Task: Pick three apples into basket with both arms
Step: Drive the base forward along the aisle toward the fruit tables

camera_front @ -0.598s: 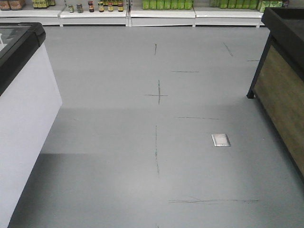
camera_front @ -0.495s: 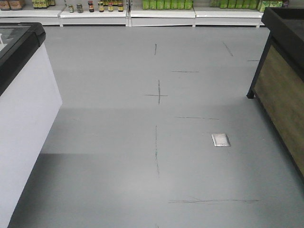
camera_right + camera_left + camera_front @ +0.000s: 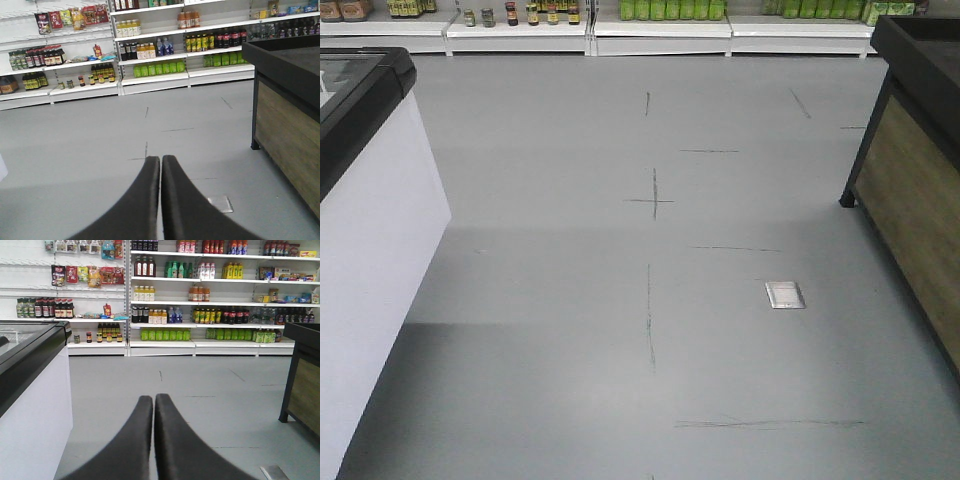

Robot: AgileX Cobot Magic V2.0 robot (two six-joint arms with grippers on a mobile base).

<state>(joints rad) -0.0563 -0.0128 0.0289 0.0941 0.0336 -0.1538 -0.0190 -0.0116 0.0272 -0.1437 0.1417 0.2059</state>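
Jaws of left gripper (image 3: 153, 399) and right gripper (image 3: 160, 160) sit pressed together, aimed over grey floor (image 3: 550, 320) toward stocked shelves (image 3: 200, 295).

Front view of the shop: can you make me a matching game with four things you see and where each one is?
Things:
1. white freezer
2. wood-sided stand
3. metal floor plate
4. green bottles

Places:
A. on the back shelf
B. left side of the view
C. set flat in the grey floor
D. right side of the view

Pairs: 1-B, 2-D, 3-C, 4-A
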